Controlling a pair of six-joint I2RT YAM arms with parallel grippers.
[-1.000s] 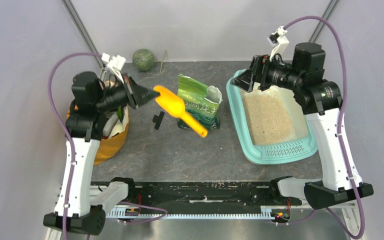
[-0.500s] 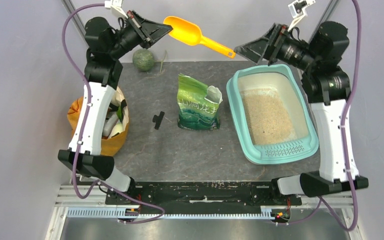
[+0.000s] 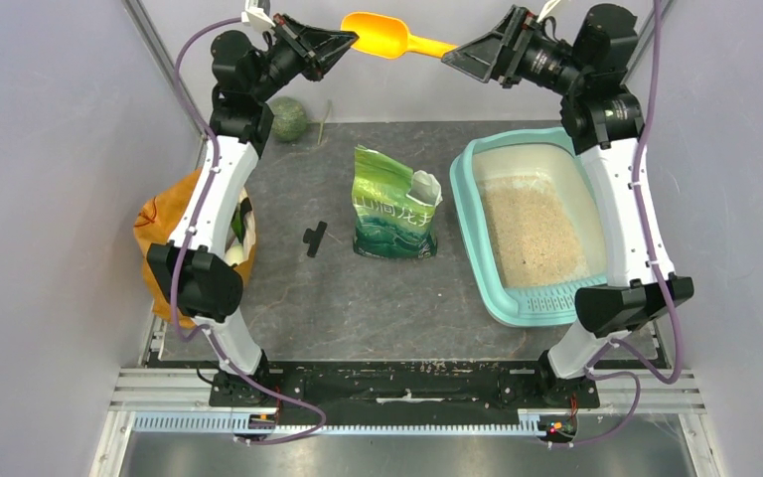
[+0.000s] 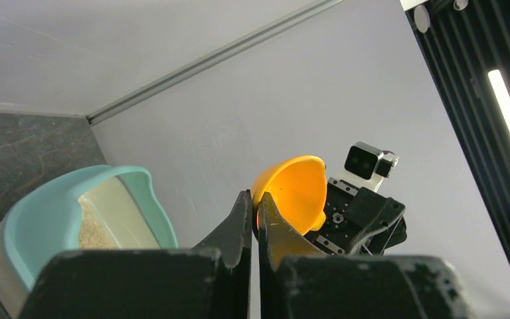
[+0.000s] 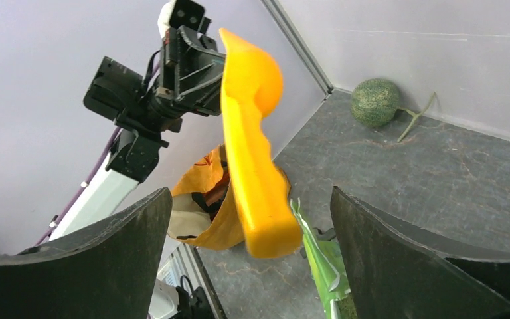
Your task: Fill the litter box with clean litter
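The light-teal litter box (image 3: 469, 224) lies at the right of the table with pale beige litter (image 3: 532, 234) covering its floor; it also shows in the left wrist view (image 4: 46, 212). The green pouch (image 3: 392, 214) stands open mid-table. My left gripper (image 3: 353, 42) is raised high at the back, shut on the rim of the orange scoop's (image 3: 387, 35) bowl (image 4: 295, 193). My right gripper (image 3: 447, 52) is open, level with it. In the right wrist view, the scoop's handle end (image 5: 265, 226) sits between its spread fingers, touching neither.
An orange sack (image 3: 164, 224) with items in it sits at the left edge. A green ball (image 3: 285, 117) lies at the back wall. A small black piece (image 3: 314, 238) lies left of the pouch. Walls close the back and sides.
Both arms have risen. My left gripper lifted the scoop from above the pouch to high at the back. My right gripper left the litter box and came to the scoop's handle end.
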